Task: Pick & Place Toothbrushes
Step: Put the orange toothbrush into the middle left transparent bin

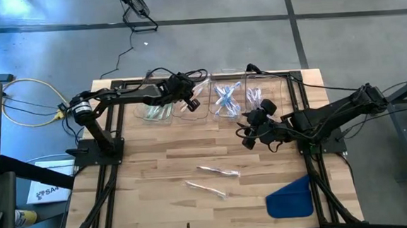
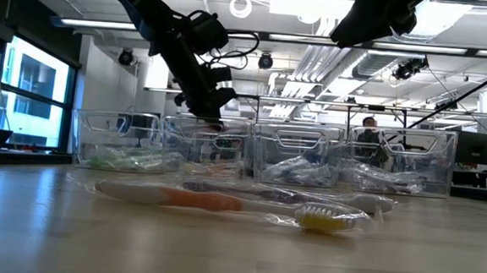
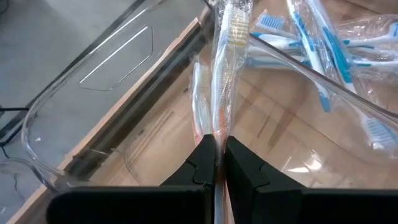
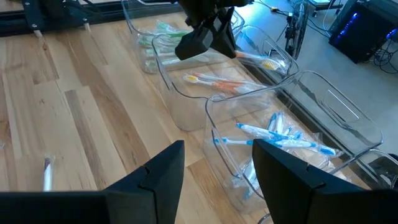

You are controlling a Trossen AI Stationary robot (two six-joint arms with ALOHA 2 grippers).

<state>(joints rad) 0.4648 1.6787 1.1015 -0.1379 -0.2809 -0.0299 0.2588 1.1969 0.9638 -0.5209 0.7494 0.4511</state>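
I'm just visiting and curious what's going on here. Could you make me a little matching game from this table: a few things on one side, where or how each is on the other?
Things:
1. left gripper
2. right gripper
3. blue cloth
4. blue toothbrushes

States:
A. lying in a clear bin
B. open, holding nothing
C. shut on a wrapped orange toothbrush
D. flat on the table's corner

Pairs: 1-C, 2-B, 3-D, 4-A
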